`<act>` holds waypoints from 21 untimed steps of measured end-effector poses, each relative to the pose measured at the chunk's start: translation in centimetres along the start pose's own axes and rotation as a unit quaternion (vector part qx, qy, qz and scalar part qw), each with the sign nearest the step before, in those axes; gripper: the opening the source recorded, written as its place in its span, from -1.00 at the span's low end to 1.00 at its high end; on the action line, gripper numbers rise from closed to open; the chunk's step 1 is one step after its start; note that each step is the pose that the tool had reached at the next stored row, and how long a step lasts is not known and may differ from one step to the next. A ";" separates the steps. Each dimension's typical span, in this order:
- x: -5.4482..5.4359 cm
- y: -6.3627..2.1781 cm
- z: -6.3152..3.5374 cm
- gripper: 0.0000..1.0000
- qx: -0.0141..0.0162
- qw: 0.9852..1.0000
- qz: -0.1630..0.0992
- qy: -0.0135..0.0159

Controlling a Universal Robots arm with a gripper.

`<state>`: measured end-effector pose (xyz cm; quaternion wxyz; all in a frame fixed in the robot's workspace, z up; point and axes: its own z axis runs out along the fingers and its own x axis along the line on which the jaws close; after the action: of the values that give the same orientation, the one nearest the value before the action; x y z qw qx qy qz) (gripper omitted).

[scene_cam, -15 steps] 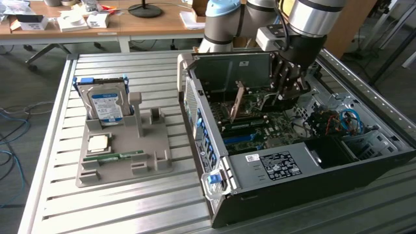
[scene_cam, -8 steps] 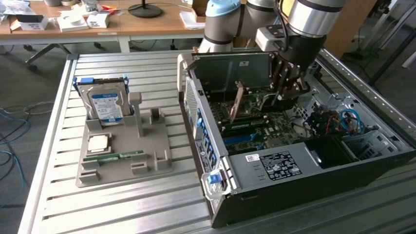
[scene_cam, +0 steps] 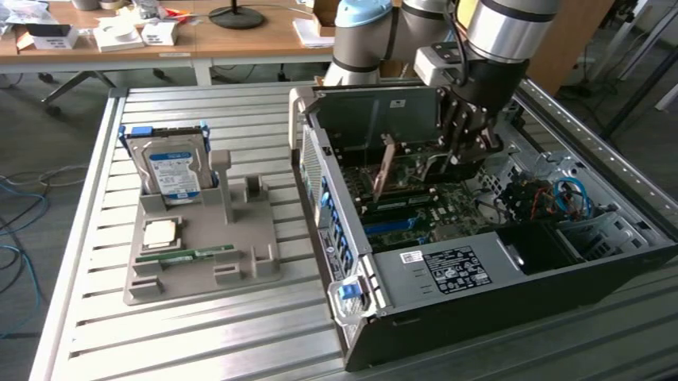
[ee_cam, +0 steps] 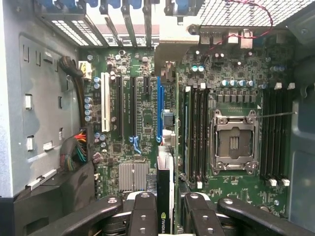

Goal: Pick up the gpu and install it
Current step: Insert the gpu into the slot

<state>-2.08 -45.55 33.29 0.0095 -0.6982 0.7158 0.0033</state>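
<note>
One arm vertical, gpu between fingers.

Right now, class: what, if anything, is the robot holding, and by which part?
The gpu, clamped between the fingers across its two flat faces, at the edge farthest from the motherboard.

Pincer holds gpu above motherboard inside case.
</note>
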 end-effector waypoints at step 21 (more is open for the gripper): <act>0.1 1.31 1.40 -0.47 0.003 1.000 -0.007 -0.001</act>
<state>-3.37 -45.55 31.88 0.0124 -0.7029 0.7112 0.0015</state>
